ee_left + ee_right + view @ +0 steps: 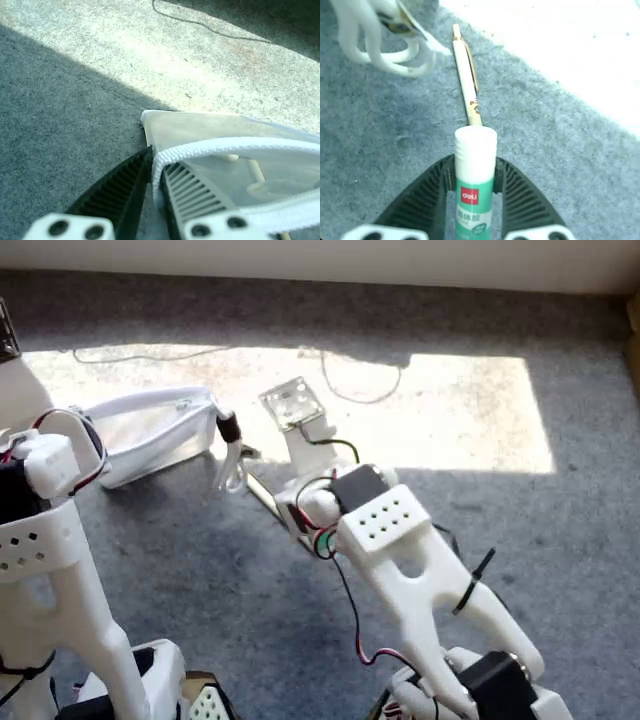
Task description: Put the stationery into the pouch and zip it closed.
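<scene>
Sunlight is falling in a bright patch (420, 410) across the grey carpet (370, 130), and both arms are working at its shaded edge. The left gripper (150, 161) is pinching the white zipper tape at one corner of the pouch (210, 131), its jaws closed tight on the fabric. The pouch is held up off the carpet with its two tapes spreading apart, and pale slender shapes are showing through its clear side, too faint to name. The right gripper (475, 162) is clamping a glue stick (475, 141) between its jaws, with the white cap sticking out in front. Just beyond that cap, a cream pen (467, 80) is lying flat, pointing towards the looped white cord (390, 42), which is at the pouch's near end. A thin cable (345, 392) is trailing over the sunlit carpet behind them.
</scene>
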Robot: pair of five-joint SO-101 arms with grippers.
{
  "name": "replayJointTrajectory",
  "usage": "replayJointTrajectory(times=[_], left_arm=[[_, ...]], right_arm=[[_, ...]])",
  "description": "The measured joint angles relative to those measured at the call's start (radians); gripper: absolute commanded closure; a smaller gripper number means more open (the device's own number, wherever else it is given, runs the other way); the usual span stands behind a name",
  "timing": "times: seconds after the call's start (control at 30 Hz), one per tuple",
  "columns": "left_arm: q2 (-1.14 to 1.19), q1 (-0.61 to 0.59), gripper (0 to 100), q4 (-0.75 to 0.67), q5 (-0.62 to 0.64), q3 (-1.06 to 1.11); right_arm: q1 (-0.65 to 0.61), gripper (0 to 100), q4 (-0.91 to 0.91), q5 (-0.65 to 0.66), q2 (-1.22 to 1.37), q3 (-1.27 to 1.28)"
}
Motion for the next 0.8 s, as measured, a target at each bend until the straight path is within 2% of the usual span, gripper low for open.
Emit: replayJointTrajectory(times=[0.57,0.8], left_arm=[[0.0,0.227,99,0.0,0.038,0.0],[0.0,0.288,99,0.012,0.038,0.0]], right_arm=[[0.095,99.1,0.002,0.0,-0.23,0.0],[0.112,99.1,0.002,-0.068,-0.348,0.0]])
